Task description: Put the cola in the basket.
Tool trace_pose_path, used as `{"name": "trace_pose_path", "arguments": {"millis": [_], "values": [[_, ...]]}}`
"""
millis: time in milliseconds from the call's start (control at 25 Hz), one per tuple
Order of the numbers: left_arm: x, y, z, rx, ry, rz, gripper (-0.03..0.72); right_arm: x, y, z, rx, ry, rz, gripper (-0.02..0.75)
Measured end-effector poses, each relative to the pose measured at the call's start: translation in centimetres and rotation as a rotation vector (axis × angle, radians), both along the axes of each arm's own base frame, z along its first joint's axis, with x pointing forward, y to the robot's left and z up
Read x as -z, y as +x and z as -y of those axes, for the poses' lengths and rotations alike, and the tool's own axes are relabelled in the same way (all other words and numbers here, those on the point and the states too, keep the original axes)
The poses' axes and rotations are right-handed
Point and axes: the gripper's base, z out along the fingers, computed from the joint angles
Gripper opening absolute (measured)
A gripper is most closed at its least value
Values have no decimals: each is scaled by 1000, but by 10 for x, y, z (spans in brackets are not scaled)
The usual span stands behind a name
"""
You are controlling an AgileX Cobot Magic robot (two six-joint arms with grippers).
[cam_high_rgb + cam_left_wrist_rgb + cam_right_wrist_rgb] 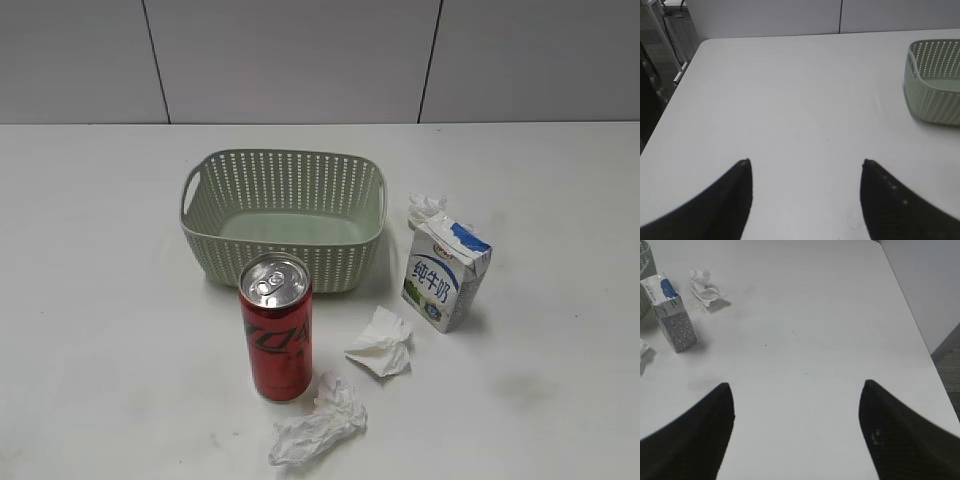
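Your left gripper [805, 200] and right gripper [797, 432] are both hanging spread wide, holding nothing. The cola [276, 327] is standing upright just before the basket [283, 219], showing in neither wrist view; the nearer arm is unclear.

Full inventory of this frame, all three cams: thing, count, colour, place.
cola: 1, red with silver top, upright in front of the basket
basket: 1, pale green, table centre, nothing in it
milk carton: 1, white and blue, right of the basket
crumpled tissues: 3, white; behind the carton, right of the can, front of the can
table: 1, white
left gripper: 1, black, open, over bare table
right gripper: 1, black, open, over bare table
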Motion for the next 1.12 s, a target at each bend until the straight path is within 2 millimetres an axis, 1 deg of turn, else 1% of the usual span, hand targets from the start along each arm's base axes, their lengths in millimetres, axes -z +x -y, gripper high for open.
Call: {"name": "trace_pose_path", "arguments": {"millis": [80, 200, 520, 640, 880, 1000, 1120], "values": [[0, 1, 0, 2, -2, -8, 522, 0, 0, 0, 0, 0, 0, 588], [0, 9, 2, 13, -21, -59, 522, 0, 0, 0, 0, 0, 0, 588], [0, 44, 6, 55, -46, -259, 522, 0, 0, 0, 0, 0, 0, 588], [-7, 56, 6, 56, -46, -317, 522, 0, 0, 0, 0, 0, 0, 588], [-31, 80, 5, 59, -34, -412, 511, 0, 0, 0, 0, 0, 0, 588], [-40, 98, 5, 57, -31, -447, 508, 0, 0, 0, 0, 0, 0, 588], [-45, 118, 5, 61, -30, -509, 505, 0, 0, 0, 0, 0, 0, 588]]}}
